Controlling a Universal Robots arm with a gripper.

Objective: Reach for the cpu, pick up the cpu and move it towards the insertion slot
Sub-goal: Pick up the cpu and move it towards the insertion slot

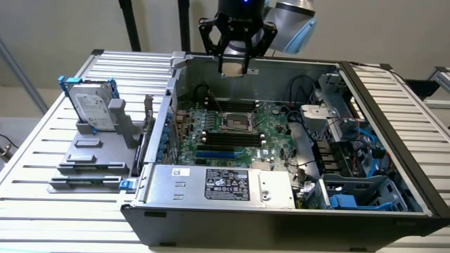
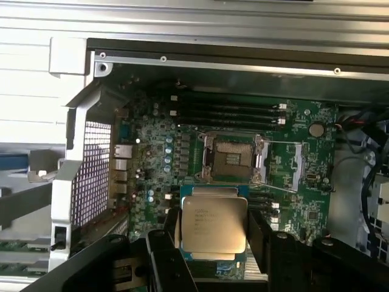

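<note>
We see the cpu (image 2: 214,225) pinched between the two fingers (image 2: 260,234) of our gripper (image 2: 213,234), one finger on each opposite edge, its silver face toward the wrist camera. In the exterior view the gripper (image 1: 235,67) hangs above the open case (image 1: 393,121), over the back of the board (image 1: 274,124). In the wrist view the slot (image 2: 234,158) lies just beyond the cpu, its frame open, dark centre bare.

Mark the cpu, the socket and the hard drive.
cpu (image 2: 214,226), wrist view, middle of its metal top face.
socket (image 2: 233,159), wrist view, its centre.
hard drive (image 1: 93,109), exterior view, its labelled face.
</note>
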